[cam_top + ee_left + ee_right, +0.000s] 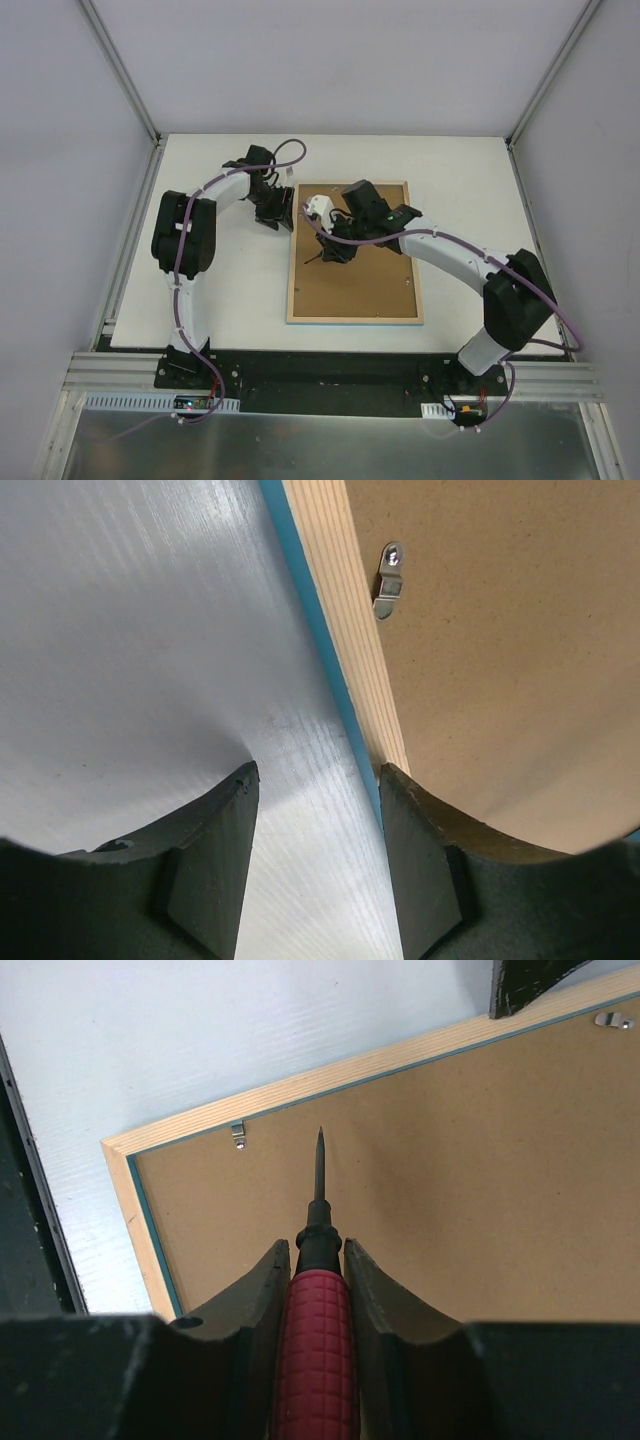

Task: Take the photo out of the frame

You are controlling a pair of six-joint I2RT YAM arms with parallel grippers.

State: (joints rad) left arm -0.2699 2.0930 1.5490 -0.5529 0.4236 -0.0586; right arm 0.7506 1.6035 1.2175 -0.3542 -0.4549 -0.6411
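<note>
The right claw [315,1252] was clenched on a red-handled screwdriver [318,1350]. Its tip, just short of a metal clip [237,1135], could slip and gouge the backing board [450,1190]. The left claw [315,775] stood half open and empty, just outside the left edge of the frame [345,650]. The frame lay face down mid-bench [120,630], and the photo was hidden underneath.

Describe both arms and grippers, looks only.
Left arm and right arm match: white links, bulky black joint housings. A purple cable runs along each. Left gripper and right gripper: matte black, each with two curved, tapering fingers.
</note>
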